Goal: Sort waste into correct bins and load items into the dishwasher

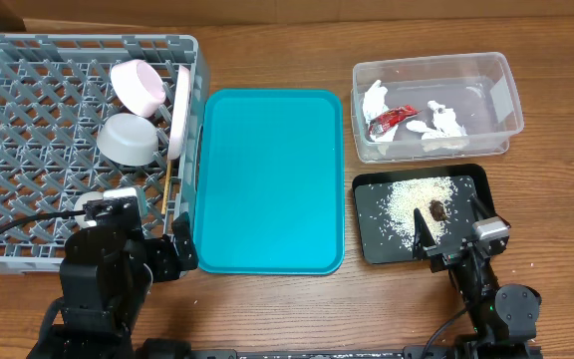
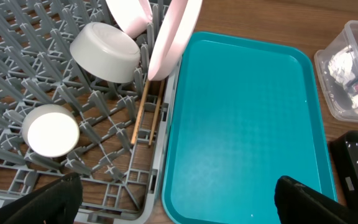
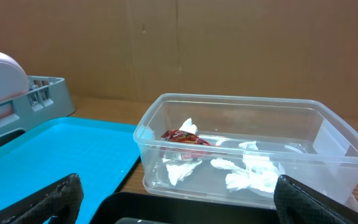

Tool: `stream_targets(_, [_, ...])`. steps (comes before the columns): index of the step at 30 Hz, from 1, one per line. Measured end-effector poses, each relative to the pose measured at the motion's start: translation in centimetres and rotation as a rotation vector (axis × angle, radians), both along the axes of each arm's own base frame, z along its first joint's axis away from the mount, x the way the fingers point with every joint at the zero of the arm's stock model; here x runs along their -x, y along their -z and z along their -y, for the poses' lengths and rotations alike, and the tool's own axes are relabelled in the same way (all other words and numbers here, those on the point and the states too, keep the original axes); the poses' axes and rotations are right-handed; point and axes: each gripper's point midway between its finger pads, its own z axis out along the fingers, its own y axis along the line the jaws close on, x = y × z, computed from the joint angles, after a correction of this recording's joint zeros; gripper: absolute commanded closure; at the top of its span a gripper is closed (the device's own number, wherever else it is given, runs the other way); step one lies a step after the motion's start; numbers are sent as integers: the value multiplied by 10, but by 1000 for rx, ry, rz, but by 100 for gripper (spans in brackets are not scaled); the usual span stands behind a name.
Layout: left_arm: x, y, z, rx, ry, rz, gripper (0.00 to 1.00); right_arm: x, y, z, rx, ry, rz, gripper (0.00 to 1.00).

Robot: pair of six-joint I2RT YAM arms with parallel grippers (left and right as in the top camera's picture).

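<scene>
Starting at the near edge of the table (image 1: 267, 299), you had both pincers spread wide with nothing between the fingers. The left gripper (image 2: 178, 200) hung over the near right corner of the grey dish rack (image 1: 28, 120) and the edge of the teal tray (image 1: 267, 179). The right gripper (image 1: 453, 227) sat over the near end of the black tray (image 1: 471, 179). That tray carried a scatter of white rice grains (image 1: 407, 204) with the small brown lump (image 1: 436, 208) lying among them, just ahead of your right fingers. On your left, the small white cup (image 2: 50, 129) stood in the rack's near part. The two chopsticks (image 2: 142, 109) lay side by side on the lattice floor along the rack's right wall. Further in, the grey bowl (image 1: 131, 138) rested tipped over so its grey outside faced up. Beyond it the small dish (image 1: 138, 83) leaned with its pinkish side showing. The round plate (image 1: 179, 110) stood on edge between the pegs against the right wall, just beside the bowl and dish. Farthest on your right, beyond the black tray, the clear tub (image 1: 501, 90) held the crumpled napkins (image 1: 446, 125) and the red-and-silver wrapper (image 1: 394, 117). The teal tray lay between the rack and the two bins.
</scene>
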Motion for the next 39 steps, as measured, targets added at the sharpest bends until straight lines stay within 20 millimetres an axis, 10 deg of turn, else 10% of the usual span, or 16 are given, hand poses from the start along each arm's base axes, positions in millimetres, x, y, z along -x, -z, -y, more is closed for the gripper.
stream_targets(30, [0,0,0,0,-1,-1,0,0,0,0,0,0,0,0])
stream_targets(39, [11,28,-1,4,-1,36,0,0,0,0,0,0,1,0])
